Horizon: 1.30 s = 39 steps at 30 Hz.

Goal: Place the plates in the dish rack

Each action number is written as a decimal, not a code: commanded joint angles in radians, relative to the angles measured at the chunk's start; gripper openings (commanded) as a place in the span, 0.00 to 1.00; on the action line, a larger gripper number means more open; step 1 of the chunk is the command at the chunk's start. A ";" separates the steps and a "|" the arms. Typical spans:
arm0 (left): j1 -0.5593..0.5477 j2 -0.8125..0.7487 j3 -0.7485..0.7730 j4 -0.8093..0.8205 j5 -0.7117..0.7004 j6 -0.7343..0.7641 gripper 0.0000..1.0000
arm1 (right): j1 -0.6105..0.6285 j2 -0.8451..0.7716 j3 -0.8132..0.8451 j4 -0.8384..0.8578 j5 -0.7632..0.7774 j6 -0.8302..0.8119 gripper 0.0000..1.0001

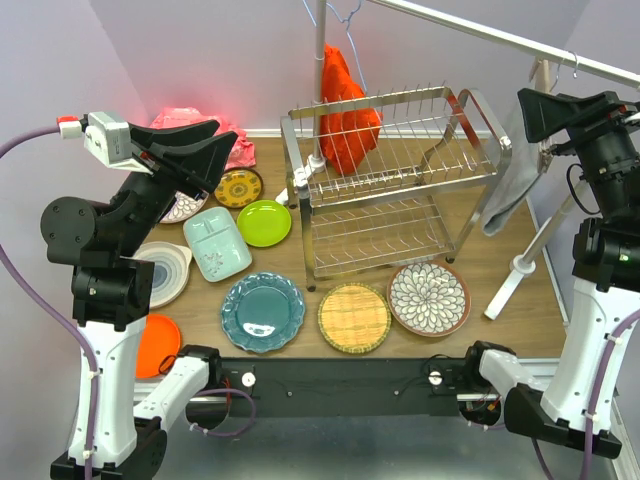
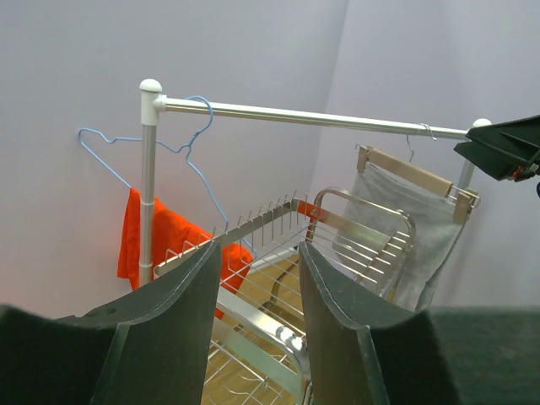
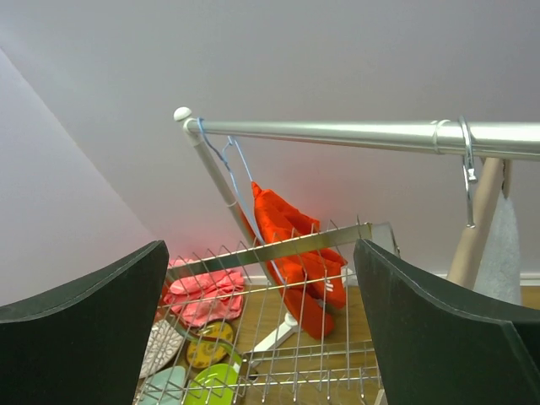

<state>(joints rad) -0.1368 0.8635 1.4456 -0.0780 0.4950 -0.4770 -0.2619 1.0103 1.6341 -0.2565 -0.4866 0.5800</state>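
The chrome two-tier dish rack (image 1: 400, 190) stands empty at the back centre of the table. Plates lie flat in front and to its left: teal scalloped (image 1: 262, 312), woven-yellow (image 1: 353, 318), white petal-patterned (image 1: 429, 298), lime green (image 1: 264, 222), mint divided tray (image 1: 217, 243), dark-yellow round (image 1: 238, 187), grey-swirl (image 1: 165, 272), orange (image 1: 157, 345). My left gripper (image 1: 218, 155) is open and empty, raised above the left plates, facing the rack (image 2: 278, 219). My right gripper (image 1: 535, 112) is open and empty, raised right of the rack (image 3: 321, 240).
A red-orange cloth (image 1: 345, 110) hangs on a hanger from a metal clothes rail (image 1: 480, 35) behind the rack. A pink cloth (image 1: 210, 130) lies at the back left. A grey towel (image 1: 515, 190) hangs at the right, by the rail's post foot (image 1: 515, 270).
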 commanded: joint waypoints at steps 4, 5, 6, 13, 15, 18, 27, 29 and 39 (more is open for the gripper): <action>0.006 0.000 0.015 -0.002 0.027 -0.002 0.51 | -0.003 -0.010 0.001 0.025 0.009 -0.042 1.00; 0.006 0.000 0.013 0.000 0.028 -0.002 0.51 | -0.003 -0.015 -0.014 0.043 0.006 -0.048 1.00; 0.006 0.000 0.012 0.001 0.028 -0.002 0.51 | -0.003 -0.019 -0.022 0.057 0.002 -0.054 1.00; 0.006 0.000 0.012 0.006 0.027 0.003 0.51 | -0.003 0.028 -0.020 0.065 -0.038 -0.117 1.00; 0.006 0.003 0.019 -0.006 0.027 0.009 0.51 | -0.003 0.049 -0.005 0.066 -0.053 -0.108 1.00; 0.006 0.000 0.033 -0.042 0.010 0.029 0.51 | -0.003 0.073 0.013 0.071 -0.087 -0.130 1.00; 0.006 -0.021 0.009 -0.144 -0.117 0.058 0.60 | -0.003 0.134 0.070 0.086 -0.299 -0.290 1.00; 0.006 -0.020 -0.010 -0.158 -0.154 0.051 0.64 | -0.003 0.172 0.116 0.076 -0.343 -0.308 1.00; 0.008 0.026 -0.050 -0.250 -0.289 0.058 0.69 | -0.003 0.375 0.322 0.056 -0.635 -0.252 1.00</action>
<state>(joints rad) -0.1368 0.8700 1.4212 -0.2699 0.2787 -0.4305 -0.2619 1.3045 1.8927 -0.1978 -0.9379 0.2977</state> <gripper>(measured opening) 0.677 0.997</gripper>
